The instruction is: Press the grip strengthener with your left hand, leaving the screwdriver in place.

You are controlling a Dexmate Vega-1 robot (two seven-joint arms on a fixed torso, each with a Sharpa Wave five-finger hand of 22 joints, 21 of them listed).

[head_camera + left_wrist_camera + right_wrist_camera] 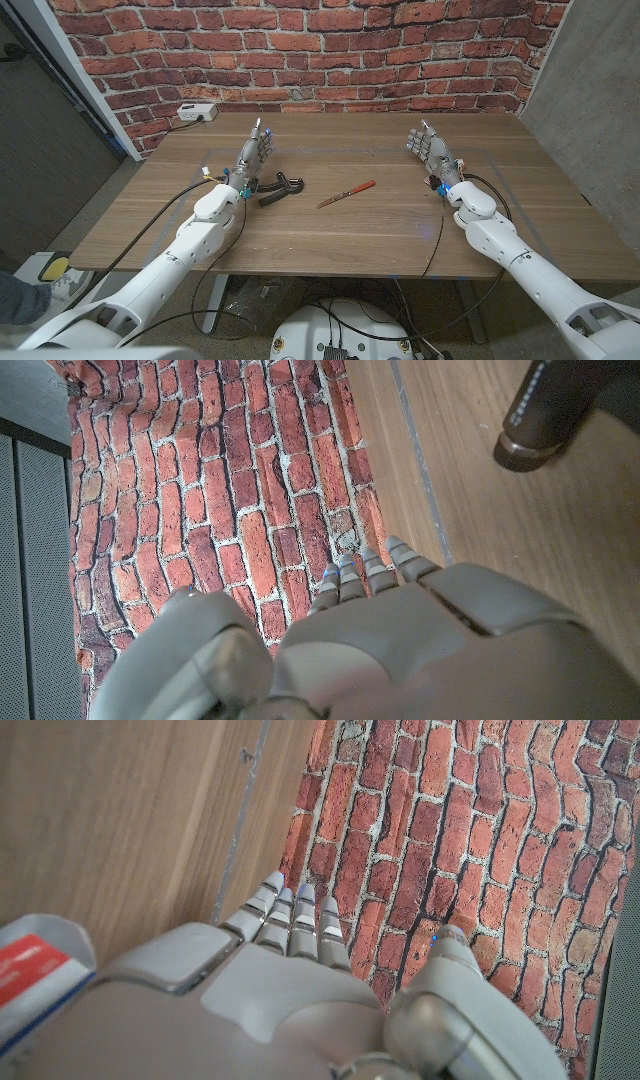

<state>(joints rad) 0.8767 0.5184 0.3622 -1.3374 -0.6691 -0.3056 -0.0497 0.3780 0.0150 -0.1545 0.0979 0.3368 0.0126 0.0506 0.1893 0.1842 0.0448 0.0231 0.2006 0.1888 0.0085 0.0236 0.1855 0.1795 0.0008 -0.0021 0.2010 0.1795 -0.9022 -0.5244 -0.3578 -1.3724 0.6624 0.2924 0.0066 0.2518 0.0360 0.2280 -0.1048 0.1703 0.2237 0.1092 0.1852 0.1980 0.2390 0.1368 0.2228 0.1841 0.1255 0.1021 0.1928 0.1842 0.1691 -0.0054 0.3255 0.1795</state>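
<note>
1. Left robot hand (253,152): stands over the tabletop (340,235) with fingers straight and pointing toward the brick wall (300,45). Fingers slightly apart, nothing held.
2. Left wrist view: palm of the left robot hand (400,640) in the foreground, fingertips (345,575) extended side by side toward the wall (200,490). No object between them.
3. Left arm (195,245): comes in from the near left corner and runs diagonally up to the hand. A black cable hangs along it.
4. Strengthener (278,186): dark, lying on the tabletop just beside the left wrist, on the side toward the screwdriver. From the head view I cannot tell whether the wrist touches it. One handle end (545,415) shows in the left wrist view, resting on the wood apart from the fingers.
5. Screwdriver (346,194): red handle, lying at a slant on the tabletop to the right of the strengthener, near it but apart, between the two robot hands.
6. Right robot hand (428,147): well right of the screwdriver, fingers level and pointing toward the wall, empty.
7. Right wrist view: right robot hand (290,990) with fingers (290,915) straight and close together, gripping nothing.
8. White box (197,113): at the far left corner of the tabletop, beyond the strengthener.
</note>
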